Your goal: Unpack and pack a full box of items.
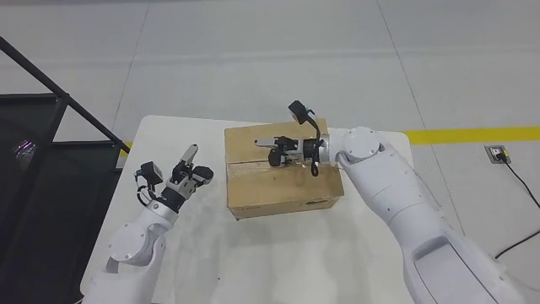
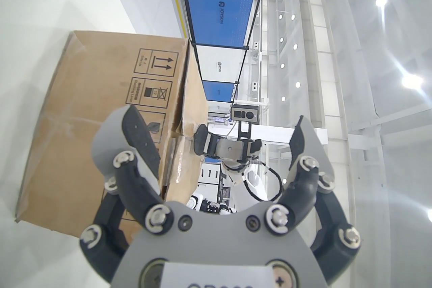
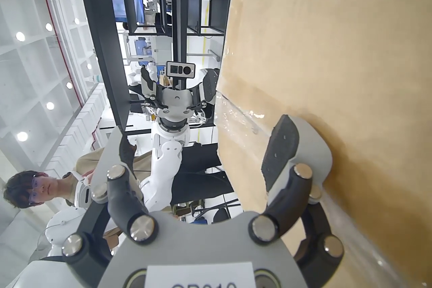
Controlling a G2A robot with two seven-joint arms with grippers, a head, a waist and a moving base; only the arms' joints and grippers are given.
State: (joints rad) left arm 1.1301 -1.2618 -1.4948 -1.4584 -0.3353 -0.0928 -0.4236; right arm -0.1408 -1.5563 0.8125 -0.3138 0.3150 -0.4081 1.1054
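At the far edge of the white table [image 1: 253,253] sits the box [image 1: 283,177], brown cardboard, its top flaps closed and a strip of clear tape [image 1: 245,165] running along the seam. The right gripper [image 1: 268,145] lies low over the box top, reaching in from the right side toward the middle. Its fingers are spread with nothing held. On the wrist camera, this gripper [image 3: 204,130] has one finger [image 3: 281,147] down by the cardboard just beside the tape [image 3: 236,117], though I cannot tell whether it touches, and the other finger stands clear in open air. The left gripper [image 1: 190,162] hangs above the table near the box's left wall, apart from it. Its own camera shows this gripper [image 2: 216,120] spread wide too and holding nothing, facing the box [image 2: 94,107], whose near side carries printed arrow marks. Beyond it, the right gripper [image 2: 226,147] sits at the top edge by the seam
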